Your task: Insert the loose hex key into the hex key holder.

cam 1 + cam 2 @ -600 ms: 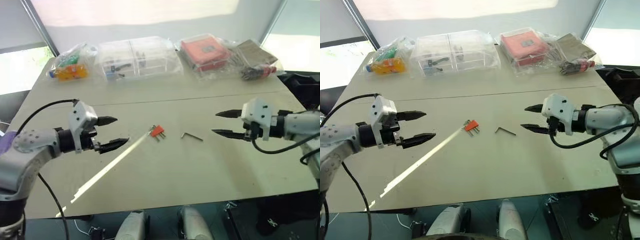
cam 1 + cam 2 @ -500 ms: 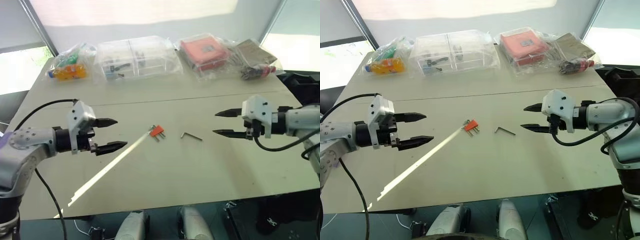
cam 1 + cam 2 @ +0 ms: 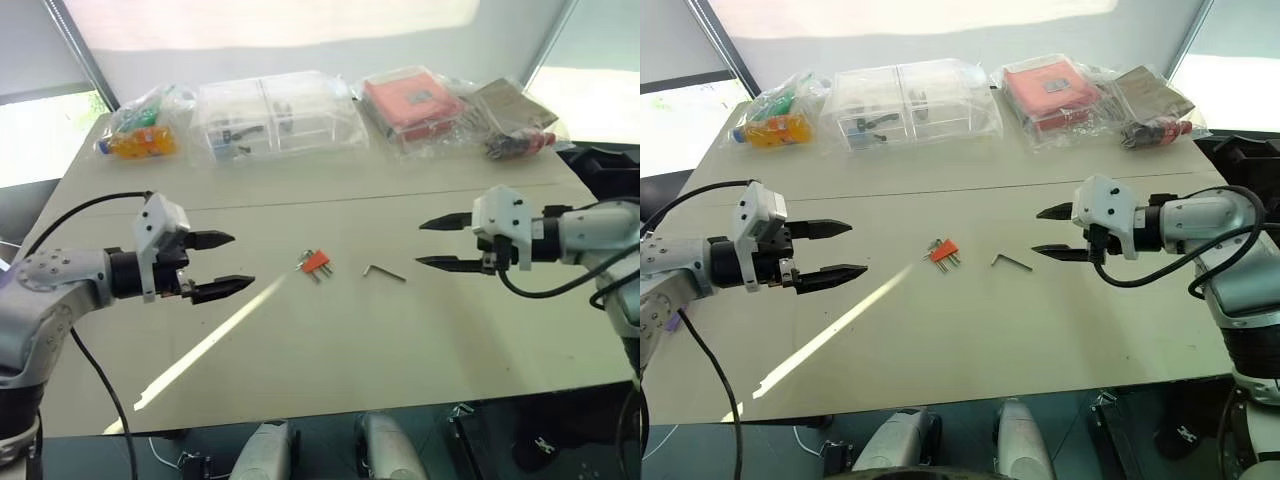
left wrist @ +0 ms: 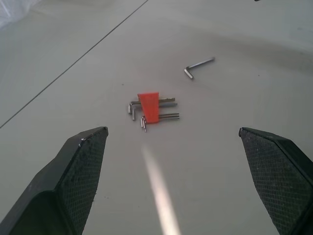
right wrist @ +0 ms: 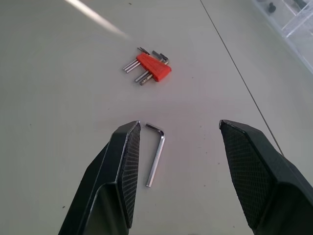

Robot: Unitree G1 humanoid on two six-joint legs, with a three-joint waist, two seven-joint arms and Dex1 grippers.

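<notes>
Fingers on my left gripper stand spread wide, nothing between them, hovering above the desk and aimed toward 3 o'clock in the head view. Hex key holder lies flat near mid-desk, off their tips at 3 o'clock with a clear gap; in the left wrist view it sits centred between the two fingers and well ahead of them.

Loose hex key lies flat just beside the holder, at its 3 o'clock, not touching it. Long leg runs roughly from 10 to 4 o'clock in the head view, with the short bent leg at the holder end.

My right gripper has fingers parted, also empty, pointing toward 9 o'clock. Key lies just off those tips, lower, on the desk. In the right wrist view it rests close beside one finger rather than centred in the gap.

Judgement: right arm is nearer the key and should take it; it needs a slight sideways shift to centre the rod, then a descent. Rod is thin and flat, so it may slip.
</notes>
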